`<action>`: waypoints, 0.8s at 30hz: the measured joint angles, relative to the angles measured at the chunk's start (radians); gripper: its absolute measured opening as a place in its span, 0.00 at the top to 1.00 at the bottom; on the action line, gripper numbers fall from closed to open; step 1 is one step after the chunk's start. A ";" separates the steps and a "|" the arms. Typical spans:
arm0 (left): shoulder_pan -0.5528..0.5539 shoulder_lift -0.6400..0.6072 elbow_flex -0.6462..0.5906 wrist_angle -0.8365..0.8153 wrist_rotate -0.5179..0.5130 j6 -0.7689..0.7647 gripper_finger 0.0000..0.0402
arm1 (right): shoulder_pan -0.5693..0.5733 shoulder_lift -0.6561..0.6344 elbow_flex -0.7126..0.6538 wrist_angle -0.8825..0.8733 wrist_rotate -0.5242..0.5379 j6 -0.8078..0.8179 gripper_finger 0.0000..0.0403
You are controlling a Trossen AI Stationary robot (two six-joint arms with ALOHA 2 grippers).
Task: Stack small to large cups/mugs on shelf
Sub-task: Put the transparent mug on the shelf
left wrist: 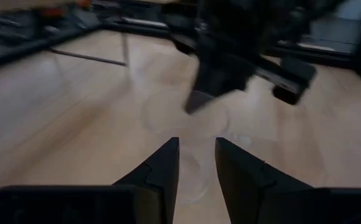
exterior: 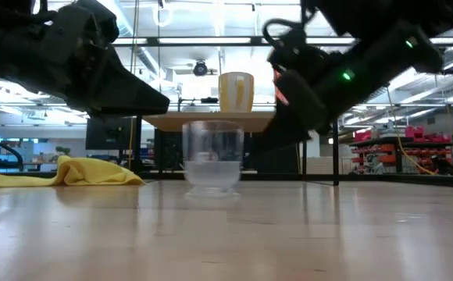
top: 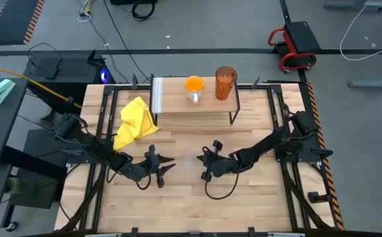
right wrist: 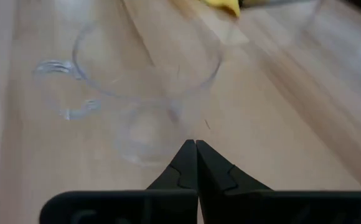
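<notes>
A small clear glass cup (exterior: pixel 212 160) stands upright on the tabletop between my two grippers, faint in the high view (top: pixel 188 161). My left gripper (left wrist: pixel 197 146) is open and points at the cup (left wrist: pixel 187 115) from the table's left, a little short of it (top: pixel 166 168). My right gripper (right wrist: pixel 196 144) is shut, its tips just short of the cup's base (right wrist: pixel 146 134), and the cup's handle (right wrist: pixel 62 93) is off to one side. An orange mug (top: pixel 194 85) and an amber tumbler (top: pixel 225 82) stand upright on the shelf (top: pixel 178 105).
A crumpled yellow cloth (top: pixel 135 122) lies on the table's left part, beside the shelf's ribbed end (top: pixel 157 95). The shelf's black legs (top: pixel 233 117) stand behind the cup. Bare wood (top: pixel 191 204) stretches toward the near edge.
</notes>
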 joint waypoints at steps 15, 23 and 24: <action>-0.111 0.022 -0.007 -0.045 -0.010 -0.067 0.72 | 0.017 0.000 0.083 -0.191 0.013 0.000 1.00; -0.154 0.224 -0.007 0.097 -0.102 -0.137 0.71 | 0.091 -0.007 0.083 -0.230 0.056 0.011 0.99; -0.154 0.251 -0.006 0.144 -0.102 -0.117 0.71 | 0.098 -0.007 0.083 -0.231 0.072 0.012 0.99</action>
